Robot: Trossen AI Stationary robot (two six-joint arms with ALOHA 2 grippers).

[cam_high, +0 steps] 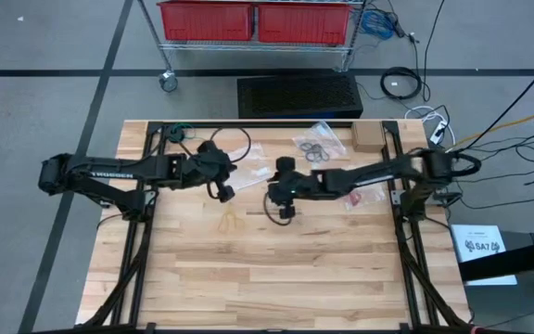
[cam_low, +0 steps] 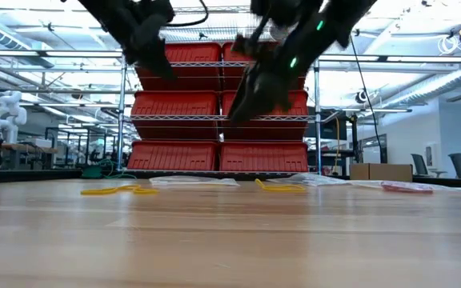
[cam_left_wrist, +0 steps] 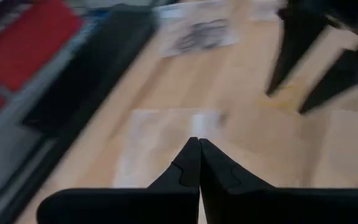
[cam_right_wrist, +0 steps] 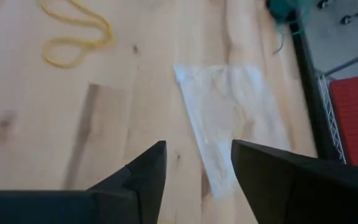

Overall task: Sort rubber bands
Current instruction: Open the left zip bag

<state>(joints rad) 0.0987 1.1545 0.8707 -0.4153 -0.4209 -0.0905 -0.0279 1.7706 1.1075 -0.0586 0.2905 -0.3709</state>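
Note:
A few yellowish tan rubber bands (cam_high: 228, 221) (cam_right_wrist: 73, 37) lie loose on the wooden table (cam_high: 276, 278), just near of both grippers. A clear bag (cam_right_wrist: 229, 118) (cam_left_wrist: 166, 134) with tan bands inside lies flat beside them. Another clear bag with black bands (cam_high: 318, 147) (cam_left_wrist: 197, 34) lies toward the far edge, and red bands (cam_high: 364, 198) lie under the right arm. My left gripper (cam_high: 223, 193) (cam_left_wrist: 197, 142) hangs shut and empty above the table. My right gripper (cam_high: 282, 206) (cam_right_wrist: 197, 146) is open above the clear bag's edge, slanting down, and touches nothing.
A small cardboard box (cam_high: 367, 137) stands at the far right of the table. Black frame rails (cam_high: 142, 223) run along both sides. The near half of the table is bare wood. Red bins (cam_low: 214, 104) on a wire shelf stand beyond the far edge.

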